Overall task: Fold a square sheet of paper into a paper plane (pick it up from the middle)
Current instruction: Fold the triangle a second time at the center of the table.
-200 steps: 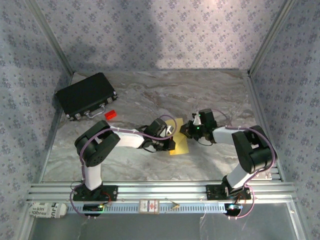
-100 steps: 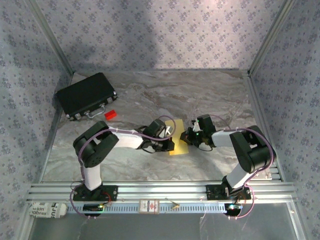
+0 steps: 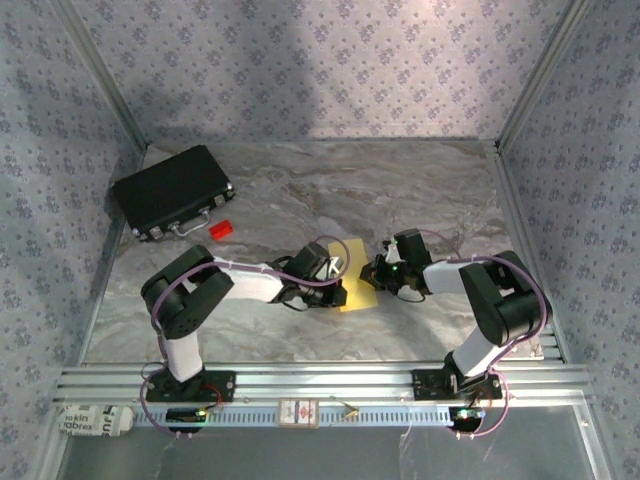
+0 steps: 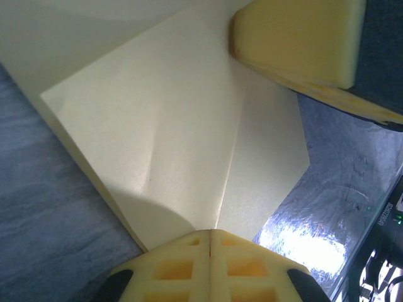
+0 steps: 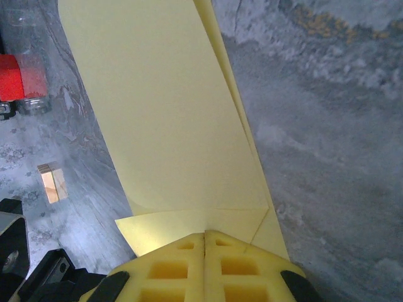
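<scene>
The square sheet of paper is yellow, partly folded, and lies flat on the marble table between my two grippers. In the left wrist view the paper shows a diagonal crease that runs to my left gripper, whose jaws are shut with the tip down on the sheet. The right gripper's fingers rest on the sheet's right edge. In the right wrist view the paper has a folded flap under my right gripper, also shut with its tip on the sheet. From above, the left gripper and right gripper flank the paper.
A black case lies at the back left, with a small red block just in front of it. Patterned walls close in the table on three sides. A metal rail runs along the near edge.
My right gripper has come down onto the paper's right edge. The left gripper has barely moved. Both stay shut.
</scene>
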Available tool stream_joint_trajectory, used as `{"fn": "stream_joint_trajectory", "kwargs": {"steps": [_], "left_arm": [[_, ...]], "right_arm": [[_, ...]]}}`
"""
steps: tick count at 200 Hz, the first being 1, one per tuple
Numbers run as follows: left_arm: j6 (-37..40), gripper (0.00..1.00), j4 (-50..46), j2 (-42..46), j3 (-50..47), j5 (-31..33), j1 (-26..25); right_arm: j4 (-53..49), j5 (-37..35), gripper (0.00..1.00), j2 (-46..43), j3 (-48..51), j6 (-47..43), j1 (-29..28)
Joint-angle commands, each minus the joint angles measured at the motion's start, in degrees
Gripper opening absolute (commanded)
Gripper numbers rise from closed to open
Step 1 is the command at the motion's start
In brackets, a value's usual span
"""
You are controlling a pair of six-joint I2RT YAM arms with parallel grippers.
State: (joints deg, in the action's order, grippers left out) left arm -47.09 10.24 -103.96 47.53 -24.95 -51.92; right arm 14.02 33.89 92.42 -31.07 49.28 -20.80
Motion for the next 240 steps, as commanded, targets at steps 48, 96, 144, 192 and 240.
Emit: {"fn": "stream_joint_trajectory", "kwargs": {"steps": [48,96,144,192,240], "left_arm": [[-0.9,0.00,-6.3,-1.0,-2.3,2.0,-1.0],[-1.0,0.00,-6.4,-0.8,-2.2,2.4,-0.9],[-0.6,0.00,-6.9,-1.1,-2.1,2.3,-0.7],[-0.5,0.00,-6.9,-1.4,-2.4,2.3,-0.6],[-0.4,0.00,-6.9,-1.5,-2.5,2.4,-0.6]], "right_arm": [[-2.4,0.1,0.00,-4.3,0.5,0.0,-5.4],[1.0,-3.5,0.00,-3.2,5.0,3.3,-9.3],[-1.3,-4.3,0.00,-3.0,4.6,1.6,-6.9],[-1.9,-3.3,0.00,-1.4,1.2,-0.1,-2.4],[-1.4,-2.2,0.00,0.3,-0.8,-0.5,2.2]]}}
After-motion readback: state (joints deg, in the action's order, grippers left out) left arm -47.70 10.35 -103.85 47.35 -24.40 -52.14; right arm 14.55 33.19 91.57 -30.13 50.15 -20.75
